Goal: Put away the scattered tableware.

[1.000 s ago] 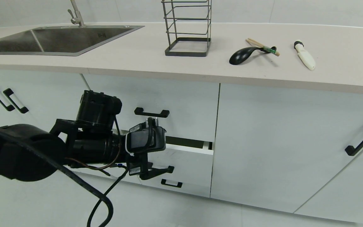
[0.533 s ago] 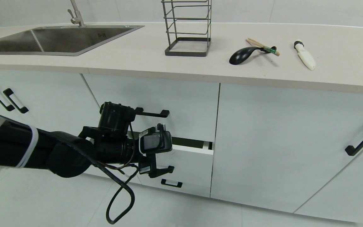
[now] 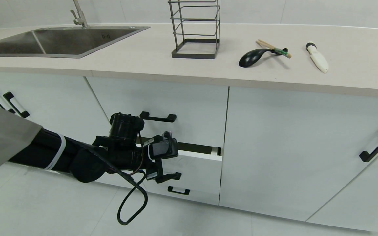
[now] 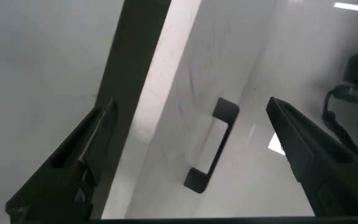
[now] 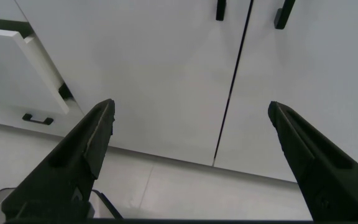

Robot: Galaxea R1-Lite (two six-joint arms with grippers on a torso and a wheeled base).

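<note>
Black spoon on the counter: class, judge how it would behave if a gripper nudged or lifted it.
The black spoon looks rigid, so it probably keeps its shape. Its rounded bowl may rock or pivot when nudged. Its handle crosses the chopsticks, so lifting it could shift them.

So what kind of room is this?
Most likely a kitchen: a steel sink with a tap is set into a long counter, cupboards run underneath, and a black spoon and chopsticks lie on top.
</note>
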